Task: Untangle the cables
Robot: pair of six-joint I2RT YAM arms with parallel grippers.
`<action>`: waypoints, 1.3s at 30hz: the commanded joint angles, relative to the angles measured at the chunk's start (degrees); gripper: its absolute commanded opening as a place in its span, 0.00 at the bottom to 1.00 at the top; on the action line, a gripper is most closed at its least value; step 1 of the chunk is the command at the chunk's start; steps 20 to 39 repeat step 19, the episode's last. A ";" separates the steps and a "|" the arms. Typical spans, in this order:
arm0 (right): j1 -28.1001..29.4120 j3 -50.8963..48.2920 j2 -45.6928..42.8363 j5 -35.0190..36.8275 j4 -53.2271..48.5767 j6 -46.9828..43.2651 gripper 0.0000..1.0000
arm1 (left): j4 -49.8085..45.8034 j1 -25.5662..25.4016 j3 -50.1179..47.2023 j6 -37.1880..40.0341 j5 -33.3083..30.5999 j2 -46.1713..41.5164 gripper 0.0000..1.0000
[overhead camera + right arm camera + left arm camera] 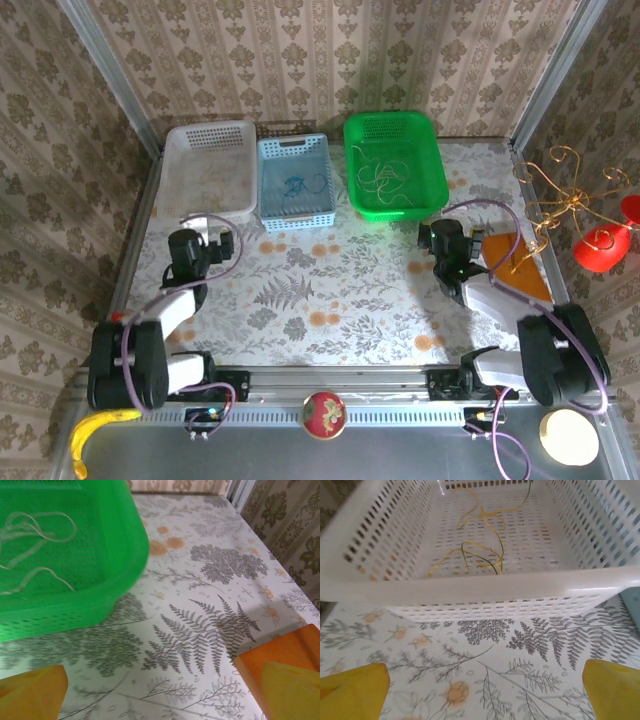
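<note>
The cables lie sorted in three baskets at the back of the table. Thin yellow-gold cables (480,555) lie loose in the white basket (470,587). A blue cable (295,183) sits in the blue basket (294,215). Pale cables (30,540) curl in the green basket (115,565). My left gripper (482,695) hovers open over the tablecloth just in front of the white basket, nothing between its yellow fingertips (352,692). My right gripper (162,695) is open and empty too, near the green basket's right front corner.
An orange mat (290,647) lies close to the right gripper's right finger. A gold wire stand with red ornaments (575,215) stands at the right edge. On the near ledge are a banana (95,430), a red ball (324,413) and a pale disc (567,437).
</note>
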 commanded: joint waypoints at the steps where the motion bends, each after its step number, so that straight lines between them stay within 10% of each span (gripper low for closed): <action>1: -4.18 -3.99 1.66 -10.09 15.89 -5.62 1.00 | 16.53 -1.26 -1.83 4.87 0.91 4.85 1.00; 5: -10.38 -9.97 18.00 -21.51 48.45 -6.93 1.00 | 35.60 -1.78 -3.72 7.08 0.12 18.53 1.00; 7: -11.22 -4.69 11.62 -16.88 26.68 -2.40 1.00 | 25.40 -1.53 -1.36 4.76 -0.36 15.34 1.00; 9: -8.40 -8.09 14.17 -13.91 38.29 -5.96 1.00 | 26.58 -0.67 -0.75 4.97 0.65 16.71 1.00; 14: -11.71 -3.71 14.07 -23.44 28.88 -4.96 1.00 | 25.83 0.11 -0.26 4.32 0.71 16.72 1.00; 39: -11.39 -5.04 13.46 -23.44 31.07 -5.55 1.00 | 23.66 0.19 0.65 3.95 0.43 16.51 1.00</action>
